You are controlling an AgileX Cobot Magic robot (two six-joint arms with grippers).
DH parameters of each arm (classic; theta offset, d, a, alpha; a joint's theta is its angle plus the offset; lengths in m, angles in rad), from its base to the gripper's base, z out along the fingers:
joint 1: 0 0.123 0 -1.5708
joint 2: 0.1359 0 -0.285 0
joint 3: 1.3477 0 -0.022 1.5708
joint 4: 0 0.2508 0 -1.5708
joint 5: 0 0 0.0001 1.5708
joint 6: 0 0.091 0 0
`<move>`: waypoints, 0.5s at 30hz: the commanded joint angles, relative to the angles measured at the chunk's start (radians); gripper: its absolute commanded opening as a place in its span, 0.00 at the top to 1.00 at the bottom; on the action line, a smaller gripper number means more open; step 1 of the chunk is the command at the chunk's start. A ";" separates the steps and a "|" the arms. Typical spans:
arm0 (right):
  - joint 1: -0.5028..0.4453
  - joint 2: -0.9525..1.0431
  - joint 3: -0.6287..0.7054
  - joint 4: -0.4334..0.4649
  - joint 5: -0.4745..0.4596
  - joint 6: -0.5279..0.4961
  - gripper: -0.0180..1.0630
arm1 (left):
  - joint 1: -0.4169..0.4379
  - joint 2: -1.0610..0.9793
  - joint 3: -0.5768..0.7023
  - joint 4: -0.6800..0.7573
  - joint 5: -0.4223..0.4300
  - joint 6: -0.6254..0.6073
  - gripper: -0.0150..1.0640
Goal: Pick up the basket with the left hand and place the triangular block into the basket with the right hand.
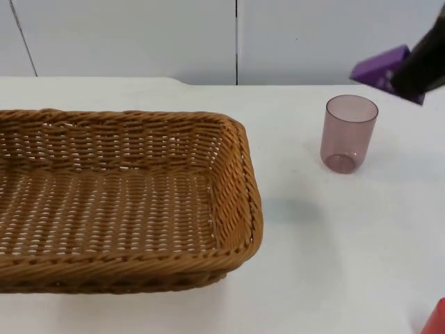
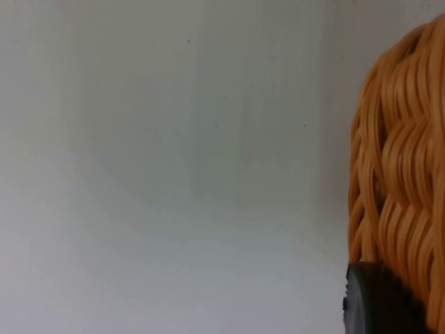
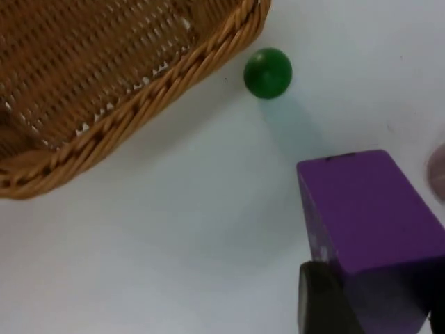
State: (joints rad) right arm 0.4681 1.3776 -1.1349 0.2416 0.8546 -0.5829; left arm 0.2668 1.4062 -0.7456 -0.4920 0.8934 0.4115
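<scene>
One wicker basket, resting on the table with its rim near the left gripper's fingertip, lies nearest, then one translucent purple cup, one purple triangular block pinched in the right gripper above the table, and one green ball.

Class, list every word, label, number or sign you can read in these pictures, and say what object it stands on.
None: there is no readable text on anything.
The wicker basket, the purple block held in the right gripper, the tinted cup, the green ball and the white table are all unmarked.
</scene>
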 commanded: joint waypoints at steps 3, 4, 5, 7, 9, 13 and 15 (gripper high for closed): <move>0.014 0.039 -0.054 0.008 0.022 0.039 0.98 | 0.003 -0.012 0.001 -0.027 0.008 -0.008 0.99; 0.014 0.039 -0.054 0.008 0.022 0.039 0.98 | 0.003 -0.012 0.001 -0.027 0.008 -0.008 0.99; 0.035 0.054 -0.069 0.008 0.022 0.048 0.98 | 0.003 -0.012 0.001 -0.027 0.008 -0.008 0.99; 0.094 0.095 -0.098 0.007 0.012 0.051 0.98 | 0.003 -0.012 0.001 -0.030 0.008 -0.008 0.99; 0.133 0.125 -0.115 0.007 0.001 0.053 0.98 | 0.003 -0.012 0.001 -0.032 0.006 -0.008 0.99; 0.262 0.247 -0.165 0.000 -0.097 0.071 0.98 | 0.003 -0.012 0.001 -0.043 0.002 -0.008 0.99; 0.322 0.318 -0.192 0.000 -0.172 0.071 0.98 | 0.003 -0.012 0.001 -0.050 0.000 -0.008 0.99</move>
State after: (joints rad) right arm 0.7603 1.6621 -1.3080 0.2394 0.7395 -0.5162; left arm 0.2668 1.4062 -0.7456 -0.5007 0.8934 0.4115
